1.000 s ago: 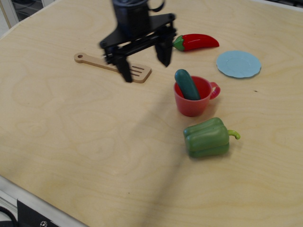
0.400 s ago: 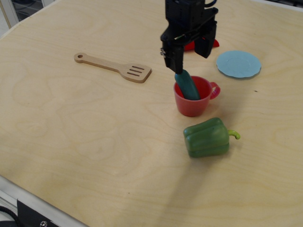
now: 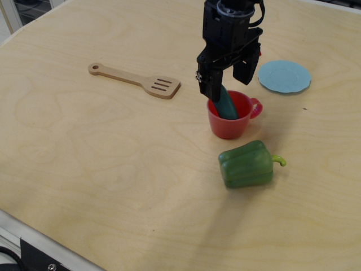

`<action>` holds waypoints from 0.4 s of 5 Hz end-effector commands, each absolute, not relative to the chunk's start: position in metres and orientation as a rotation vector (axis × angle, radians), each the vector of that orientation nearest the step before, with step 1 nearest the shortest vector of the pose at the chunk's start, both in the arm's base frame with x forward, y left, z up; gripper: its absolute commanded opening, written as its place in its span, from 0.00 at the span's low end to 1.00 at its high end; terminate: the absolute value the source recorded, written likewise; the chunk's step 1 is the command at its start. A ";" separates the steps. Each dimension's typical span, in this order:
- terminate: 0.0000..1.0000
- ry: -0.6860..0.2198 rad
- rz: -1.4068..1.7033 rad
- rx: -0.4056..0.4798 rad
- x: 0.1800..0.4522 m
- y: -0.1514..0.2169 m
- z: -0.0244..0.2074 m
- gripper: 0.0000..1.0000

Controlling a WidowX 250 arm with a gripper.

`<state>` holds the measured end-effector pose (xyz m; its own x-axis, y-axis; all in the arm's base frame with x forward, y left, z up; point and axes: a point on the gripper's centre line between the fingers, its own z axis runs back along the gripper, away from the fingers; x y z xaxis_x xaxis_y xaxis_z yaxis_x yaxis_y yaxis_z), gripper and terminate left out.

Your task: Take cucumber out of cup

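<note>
Black gripper [image 3: 228,79] hangs directly above the cup [image 3: 228,119], its two fingers spread apart, one on each side of the cucumber's top end; whether they touch it is not clear. One cucumber [image 3: 227,105] stands inside the one red cup, its long axis tilted, upper end leaning toward the far left and partly hidden by the near finger. Also on the wooden table [image 3: 84,169]: one green pepper [image 3: 246,164], one wooden spatula [image 3: 135,81], one light blue plate [image 3: 284,76]. No readable writing shows.
</note>
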<state>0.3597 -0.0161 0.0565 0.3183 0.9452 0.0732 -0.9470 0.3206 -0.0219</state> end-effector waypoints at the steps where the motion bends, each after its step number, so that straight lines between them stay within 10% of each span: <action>1: 0.00 -0.130 1.256 -0.003 0.375 -0.005 0.066 1.00; 2: 0.00 -0.134 1.268 -0.001 0.376 -0.005 0.064 0.00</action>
